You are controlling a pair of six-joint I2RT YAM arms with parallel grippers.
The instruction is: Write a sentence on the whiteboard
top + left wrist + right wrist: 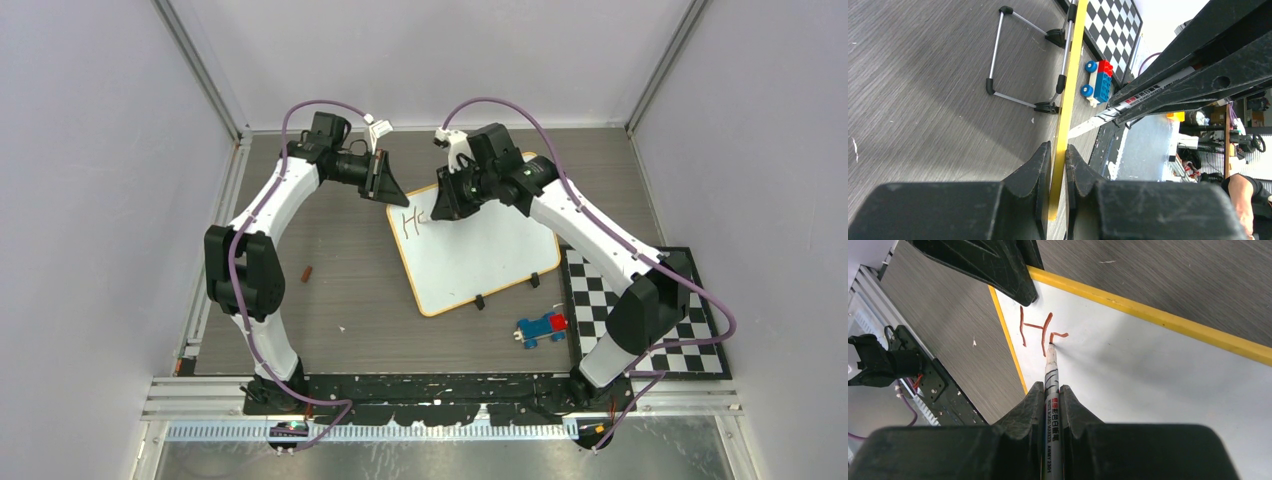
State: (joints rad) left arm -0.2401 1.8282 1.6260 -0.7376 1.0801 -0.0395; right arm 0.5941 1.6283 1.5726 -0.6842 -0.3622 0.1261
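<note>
Bright even light, soft shadows, blurred near jaws.

Left arm (pixel 268 205) and right arm (pixel 585 225) look alike: smooth white shells on the long links, and bulky black housings at the joints behind each tool. A thin purple cable (pixel 325 102) arcs back from each tool's wrist and runs down to a black base (pixel 275 395). Left tool (pixel 1058 150) and right tool (pixel 1052 390) are matte black, with scuffed wedge-shaped fingers (pixel 1030 402) narrowing to blunt tips.
</note>
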